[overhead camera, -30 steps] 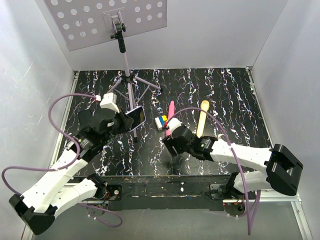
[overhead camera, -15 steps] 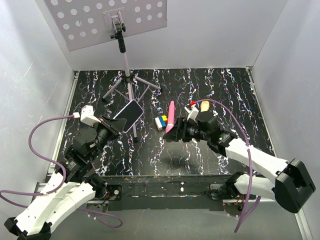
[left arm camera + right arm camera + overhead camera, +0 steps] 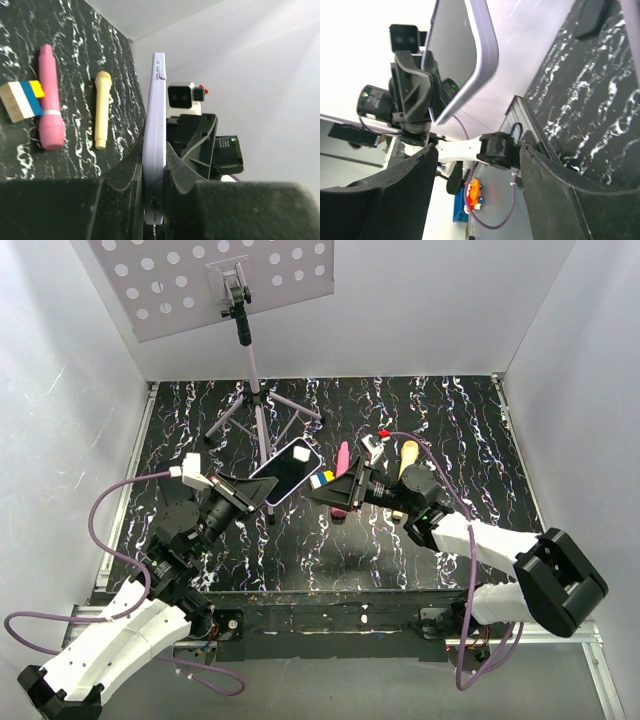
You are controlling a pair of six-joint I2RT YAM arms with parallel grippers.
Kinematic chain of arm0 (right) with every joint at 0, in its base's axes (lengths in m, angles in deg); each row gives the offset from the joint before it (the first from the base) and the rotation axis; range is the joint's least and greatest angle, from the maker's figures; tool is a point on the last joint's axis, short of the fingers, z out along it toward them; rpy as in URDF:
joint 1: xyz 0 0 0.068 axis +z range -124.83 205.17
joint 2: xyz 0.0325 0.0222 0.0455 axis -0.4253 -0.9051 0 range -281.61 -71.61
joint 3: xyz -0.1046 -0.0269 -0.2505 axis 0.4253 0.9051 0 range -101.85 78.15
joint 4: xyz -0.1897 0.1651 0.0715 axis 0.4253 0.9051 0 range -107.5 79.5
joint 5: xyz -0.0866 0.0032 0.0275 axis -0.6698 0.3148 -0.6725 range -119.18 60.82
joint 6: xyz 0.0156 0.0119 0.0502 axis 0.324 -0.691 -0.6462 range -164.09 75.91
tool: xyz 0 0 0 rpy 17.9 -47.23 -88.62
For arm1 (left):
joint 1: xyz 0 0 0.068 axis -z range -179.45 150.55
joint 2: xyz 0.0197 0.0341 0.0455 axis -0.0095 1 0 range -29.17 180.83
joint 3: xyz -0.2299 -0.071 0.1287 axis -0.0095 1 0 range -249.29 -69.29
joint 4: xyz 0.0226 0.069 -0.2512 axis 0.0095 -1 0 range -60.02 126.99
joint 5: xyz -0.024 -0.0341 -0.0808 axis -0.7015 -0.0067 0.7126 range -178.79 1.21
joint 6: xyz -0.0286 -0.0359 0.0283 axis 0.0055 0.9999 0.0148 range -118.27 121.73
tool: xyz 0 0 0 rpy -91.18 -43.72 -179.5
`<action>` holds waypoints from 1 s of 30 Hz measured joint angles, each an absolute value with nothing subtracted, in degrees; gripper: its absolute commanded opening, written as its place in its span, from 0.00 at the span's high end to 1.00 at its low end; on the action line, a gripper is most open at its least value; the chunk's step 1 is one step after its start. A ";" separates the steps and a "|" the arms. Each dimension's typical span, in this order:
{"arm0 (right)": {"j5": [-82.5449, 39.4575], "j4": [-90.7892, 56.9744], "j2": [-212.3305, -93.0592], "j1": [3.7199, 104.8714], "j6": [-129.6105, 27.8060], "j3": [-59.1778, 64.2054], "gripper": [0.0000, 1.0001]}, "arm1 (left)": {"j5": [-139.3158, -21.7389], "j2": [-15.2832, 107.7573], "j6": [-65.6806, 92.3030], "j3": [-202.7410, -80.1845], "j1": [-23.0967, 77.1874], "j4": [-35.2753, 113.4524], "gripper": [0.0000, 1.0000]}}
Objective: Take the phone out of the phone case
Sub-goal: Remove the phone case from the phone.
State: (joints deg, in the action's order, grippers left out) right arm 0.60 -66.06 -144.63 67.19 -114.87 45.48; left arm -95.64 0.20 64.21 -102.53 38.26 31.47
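Holding the phone case (image 3: 156, 120) clear of the counter (image 3: 470, 440), the left gripper (image 3: 154, 187) is clamped on the case's lower end. The phone (image 3: 287, 472) sits inside it, glossy screen turned up toward the overhead camera. In that view the cased phone's long axis runs from the left gripper at about seven o'clock out to a free end at about one o'clock.

The right gripper (image 3: 338, 492) hovers just beside it, spread wide with nothing between the jaws. From it the phone lies at about ten o'clock. Its wrist camera shows the lavender rim ahead of and above the gap between the fingers (image 3: 395, 200), not inside it.

The right arm is the one nearer the free end, so I judge the next move falls to it: closing on that unclamped end to take over the cased phone as the left lets go.
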 measured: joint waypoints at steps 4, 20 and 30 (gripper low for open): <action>0.84 -73.18 -148.56 67.17 -119.68 44.06 0.32 | -92.47 2.05 66.70 -101.43 38.26 35.33 1.00; -1.37 -75.06 -150.64 66.77 -123.57 42.03 0.84 | -87.73 3.26 71.20 -96.98 38.19 42.81 1.00; 1.16 -73.36 -149.96 63.74 -120.66 41.53 0.99 | -86.31 5.57 65.94 -102.55 38.17 33.63 0.02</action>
State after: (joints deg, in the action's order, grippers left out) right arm 1.16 -73.36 -149.96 63.74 -120.66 41.53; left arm -86.31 5.57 65.94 -102.55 38.17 33.63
